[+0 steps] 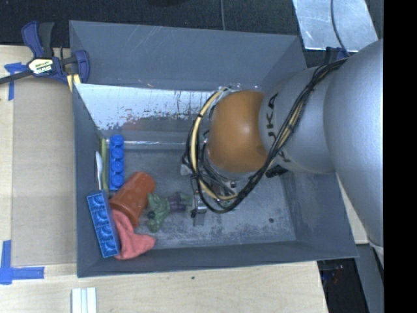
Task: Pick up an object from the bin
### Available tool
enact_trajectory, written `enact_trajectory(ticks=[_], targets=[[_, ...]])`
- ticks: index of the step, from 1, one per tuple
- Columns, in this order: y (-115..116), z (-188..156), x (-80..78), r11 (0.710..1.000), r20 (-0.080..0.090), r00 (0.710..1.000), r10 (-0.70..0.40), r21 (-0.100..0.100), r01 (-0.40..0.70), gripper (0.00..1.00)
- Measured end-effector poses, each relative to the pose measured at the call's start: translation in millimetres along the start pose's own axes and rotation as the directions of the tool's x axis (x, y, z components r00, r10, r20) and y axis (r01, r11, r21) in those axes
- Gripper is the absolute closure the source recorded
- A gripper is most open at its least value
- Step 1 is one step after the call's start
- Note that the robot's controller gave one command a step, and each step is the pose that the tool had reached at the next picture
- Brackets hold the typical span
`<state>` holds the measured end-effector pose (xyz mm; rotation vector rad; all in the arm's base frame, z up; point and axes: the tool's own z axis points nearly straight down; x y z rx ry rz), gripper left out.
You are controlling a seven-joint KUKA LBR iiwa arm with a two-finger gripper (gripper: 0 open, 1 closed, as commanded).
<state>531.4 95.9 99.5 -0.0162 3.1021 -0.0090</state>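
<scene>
The grey metal bin (pixel 186 54) holds a few things along its left and front side. The silver arm (pixel 329 119) with its round orange cover (pixel 236 132) reaches in from the right. The gripper (pixel 199 212) is low over the bin floor; if it is apart or together, I cannot tell. Just left of it lies a small purple piece (pixel 176 203), touching a small green toy figure (pixel 155 212). Further left is a heap: a brown-orange plastic cup (pixel 132 194) on its side, a pink cloth (pixel 133 241), a flat blue studded plate (pixel 103 224) and a blue studded brick (pixel 116 162).

The gripper (pixel 199 212) is hanging low at the frame's centre, just right of a small green toy (pixel 156 212) that is lying beside an orange-brown cup (pixel 133 194).
</scene>
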Motion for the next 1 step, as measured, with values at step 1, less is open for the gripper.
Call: enact_trajectory(ticks=[1], targets=[[7.5,-23.6,2.3,1.0,-0.006,1.0,0.001,0.001,-0.001,0.0]])
